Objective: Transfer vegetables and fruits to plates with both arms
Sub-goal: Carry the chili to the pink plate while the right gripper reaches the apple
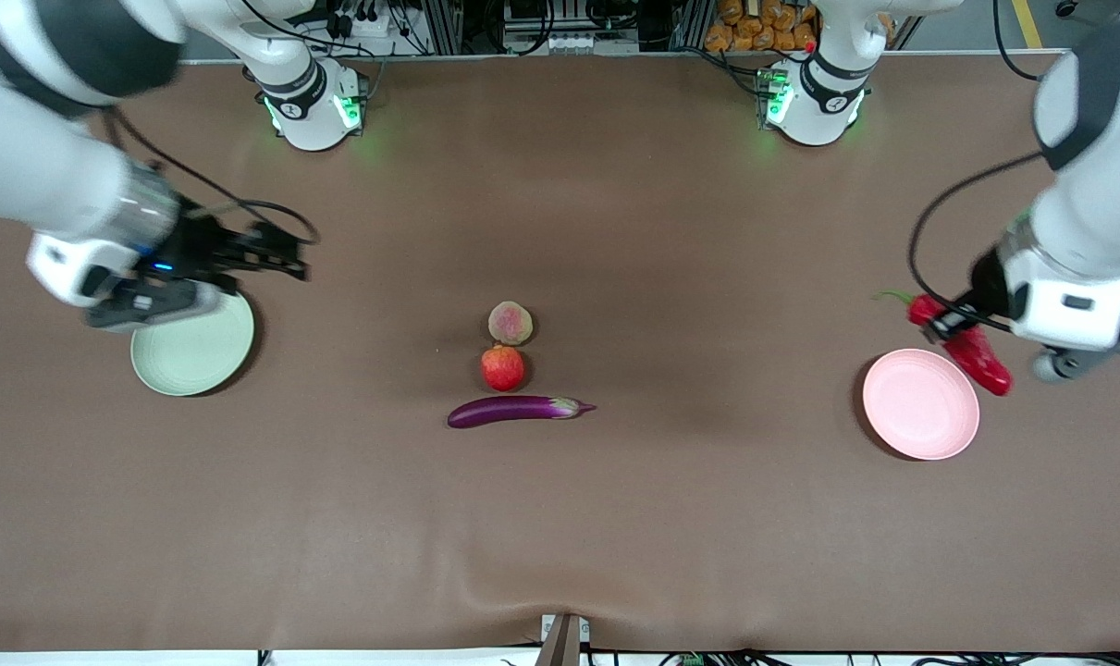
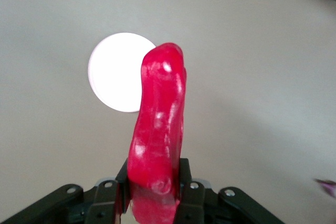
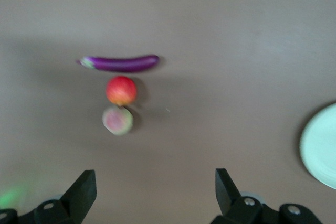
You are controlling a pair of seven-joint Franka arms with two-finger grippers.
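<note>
My left gripper (image 1: 941,324) is shut on a red chili pepper (image 1: 976,356), held in the air by the edge of the pale pink plate (image 1: 920,404). In the left wrist view the pepper (image 2: 160,129) stands up between the fingers (image 2: 191,195), partly covering the plate (image 2: 115,72). At mid-table lie a purple eggplant (image 1: 513,410), a red pomegranate (image 1: 503,367) and a yellow-green fruit (image 1: 510,323), in a row. My right gripper (image 1: 287,257) hangs open and empty by the pale green plate (image 1: 192,356). Its wrist view shows eggplant (image 3: 121,63), pomegranate (image 3: 121,90) and fruit (image 3: 117,120).
Brown cloth covers the table (image 1: 560,536). The arms' green-lit bases (image 1: 314,102) stand along the edge farthest from the front camera. A rim of the green plate (image 3: 321,148) shows in the right wrist view.
</note>
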